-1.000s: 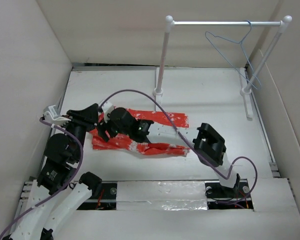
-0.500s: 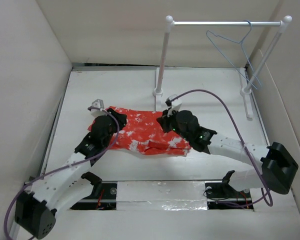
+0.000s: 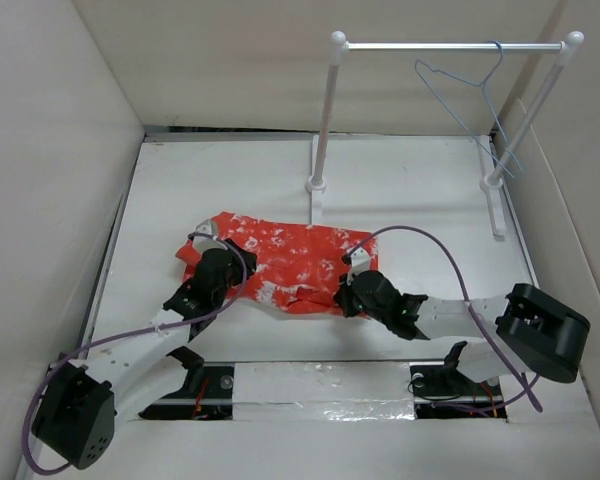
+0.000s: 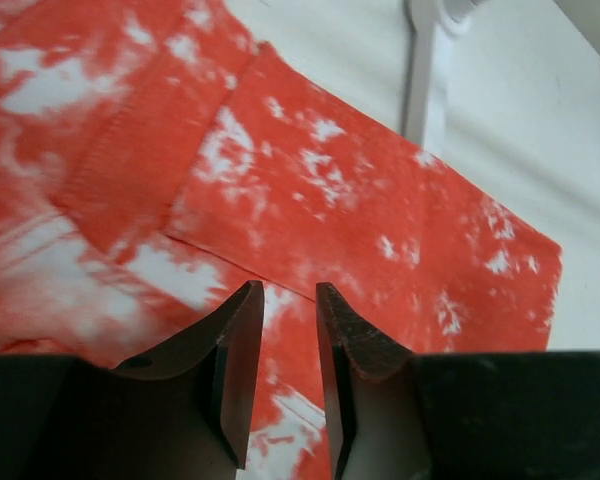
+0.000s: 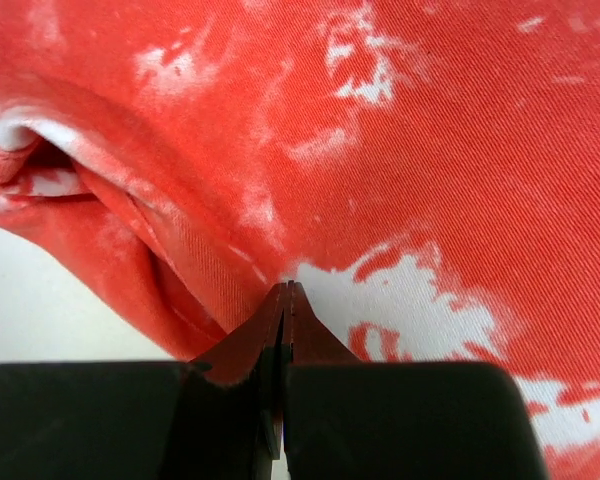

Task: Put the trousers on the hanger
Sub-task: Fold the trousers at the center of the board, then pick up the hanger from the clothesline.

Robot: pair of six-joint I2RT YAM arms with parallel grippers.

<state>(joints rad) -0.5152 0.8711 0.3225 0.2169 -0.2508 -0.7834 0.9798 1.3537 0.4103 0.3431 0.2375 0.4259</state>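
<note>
Readying what looks like a lift, the right pincer (image 3: 348, 297) sits clenched at the trousers' (image 3: 290, 245) near edge, while the left pincer (image 4: 288, 290), narrowly parted, hovers above their left half, holding nothing.

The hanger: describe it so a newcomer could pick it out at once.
Look to the far right of the table, where a white two-pole rail stand carries a metal crossbar. From the crossbar's right end hangs the hanger, a thin pale blue wire triangle with a hooked top. Unlike the stand's thick white poles, it is slender bent wire.
</note>
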